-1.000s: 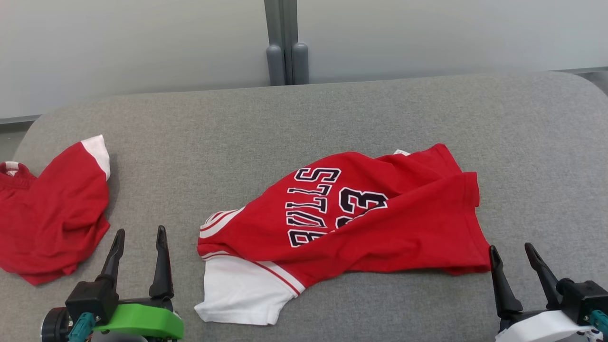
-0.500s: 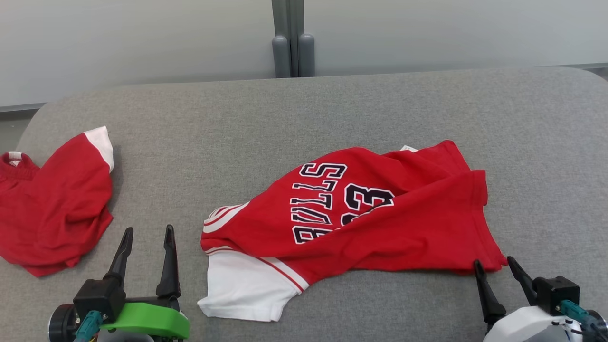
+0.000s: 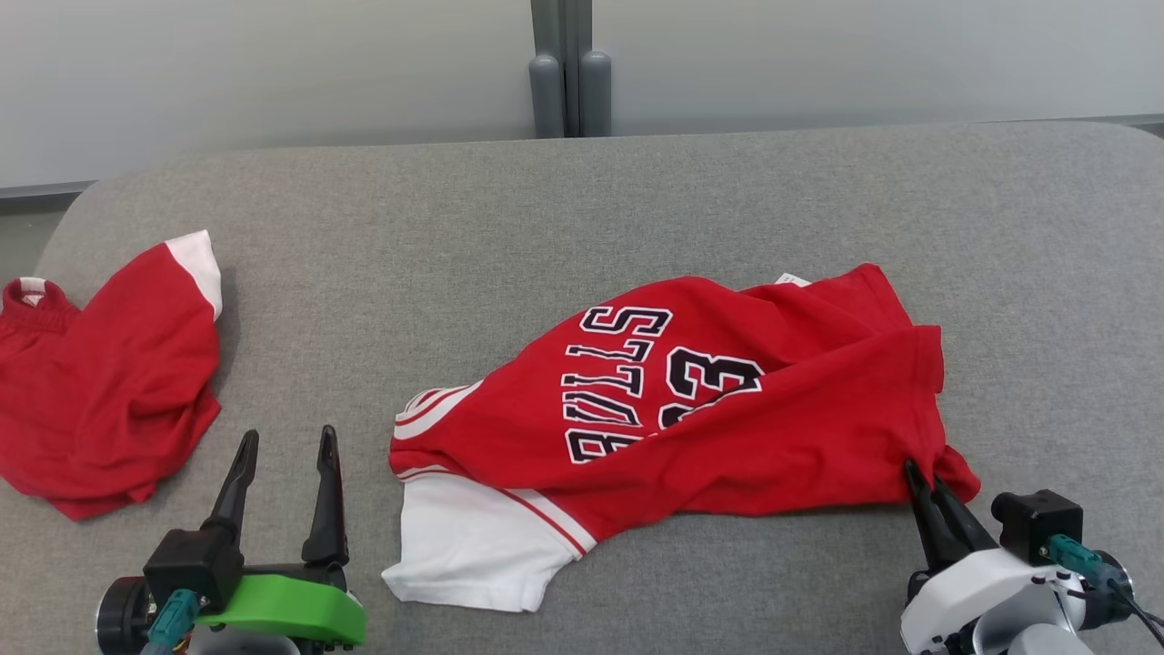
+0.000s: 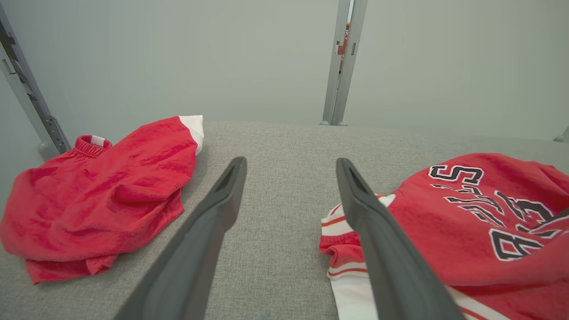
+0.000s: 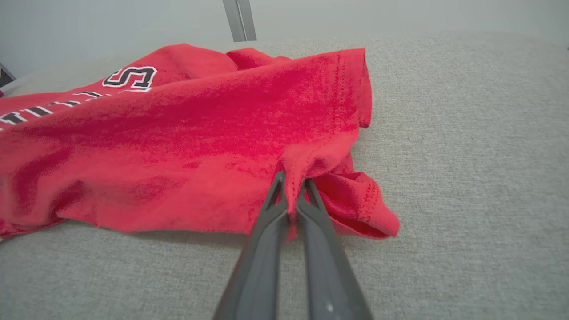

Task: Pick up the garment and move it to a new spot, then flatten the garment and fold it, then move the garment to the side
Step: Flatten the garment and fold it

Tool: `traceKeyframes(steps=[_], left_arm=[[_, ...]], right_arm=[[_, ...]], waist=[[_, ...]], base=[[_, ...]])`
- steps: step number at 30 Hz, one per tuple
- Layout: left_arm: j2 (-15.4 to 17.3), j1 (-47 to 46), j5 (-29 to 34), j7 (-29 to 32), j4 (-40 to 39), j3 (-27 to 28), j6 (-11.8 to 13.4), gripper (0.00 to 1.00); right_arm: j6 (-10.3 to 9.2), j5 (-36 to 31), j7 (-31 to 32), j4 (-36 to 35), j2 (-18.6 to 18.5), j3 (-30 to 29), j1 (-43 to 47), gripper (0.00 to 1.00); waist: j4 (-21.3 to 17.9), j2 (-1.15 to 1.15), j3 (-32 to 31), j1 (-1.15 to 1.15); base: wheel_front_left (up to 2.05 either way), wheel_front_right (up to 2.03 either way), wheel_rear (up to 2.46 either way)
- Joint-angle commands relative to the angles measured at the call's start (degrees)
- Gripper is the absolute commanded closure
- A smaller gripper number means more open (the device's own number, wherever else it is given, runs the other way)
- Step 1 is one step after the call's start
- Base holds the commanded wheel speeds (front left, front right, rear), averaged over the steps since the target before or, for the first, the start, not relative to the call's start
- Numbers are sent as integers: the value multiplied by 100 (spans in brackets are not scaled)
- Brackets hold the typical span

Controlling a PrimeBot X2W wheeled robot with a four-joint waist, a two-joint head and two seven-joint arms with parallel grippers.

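The garment (image 3: 727,418) is a red jersey with black-and-white lettering and a white sleeve, lying crumpled at the middle of the grey table (image 3: 582,200). My right gripper (image 3: 917,473) is shut on the garment's near right hem, and a pinch of red cloth (image 5: 291,186) stands up between its fingers in the right wrist view. My left gripper (image 3: 286,441) stands open above bare table, just left of the white sleeve (image 3: 464,546). In the left wrist view the garment (image 4: 471,222) lies to the right of the open fingers (image 4: 222,209).
A second red piece of clothing (image 3: 100,382) with white trim lies bunched at the table's left edge, also in the left wrist view (image 4: 98,191). A grey post (image 3: 568,68) stands behind the table against a pale wall.
My right gripper moved forward onto the garment's near right hem and shut on it, puckering the cloth. The head camera shifted slightly. The left gripper stayed open in place.
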Motion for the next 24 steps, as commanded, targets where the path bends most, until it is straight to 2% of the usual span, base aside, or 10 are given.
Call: traceKeyframes(steps=[1,14,19,24], left_arm=[[11,-50,10,-3,4,7,-24,0],[11,-51,-33,-2,-41,-13,23,0],[11,-70,-38,-3,-29,-14,16,0],[11,-92,-44,-3,19,-78,8,0]], right_arm=[[-8,32,-17,-184,-48,18,170,100],[-8,192,19,-1945,-322,-146,1289,100],[-8,294,186,-2257,-358,-219,1445,100],[-8,239,374,-2197,-450,-229,1138,100]], waist=[[-5,0,-1,0],[-231,0,95,0],[-284,0,108,0],[-244,0,79,0]], base=[[0,0,0],[0,0,0],[0,0,0],[0,0,0]])
